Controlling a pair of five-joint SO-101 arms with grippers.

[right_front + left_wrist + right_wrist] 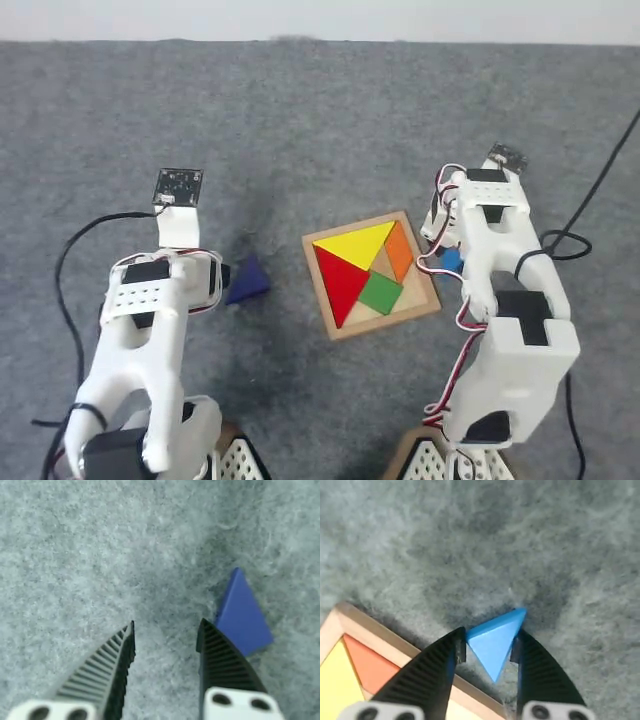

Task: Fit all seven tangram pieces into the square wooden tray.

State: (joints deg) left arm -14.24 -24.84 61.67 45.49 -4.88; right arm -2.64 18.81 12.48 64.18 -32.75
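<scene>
The square wooden tray (425, 303) lies between the arms and holds a yellow triangle (357, 245), a red triangle (338, 283), a green square (381, 292) and an orange piece (400, 250). My right gripper (487, 642) is closing on a light blue triangle (494, 639) just off the tray's right rim (375, 625); that light blue triangle (450, 262) peeks out beside the right arm. A dark blue triangle (247, 280) lies on the carpet left of the tray. My left gripper (166, 630) stands open with bare carpet between its fingers, and the dark blue triangle (242, 615) lies just outside one finger.
Grey carpet (300, 130) covers the whole table. A black cable (590, 200) runs along the far right, another (70, 250) loops at the left arm. Bare wood shows in the tray's lower right part (412, 290).
</scene>
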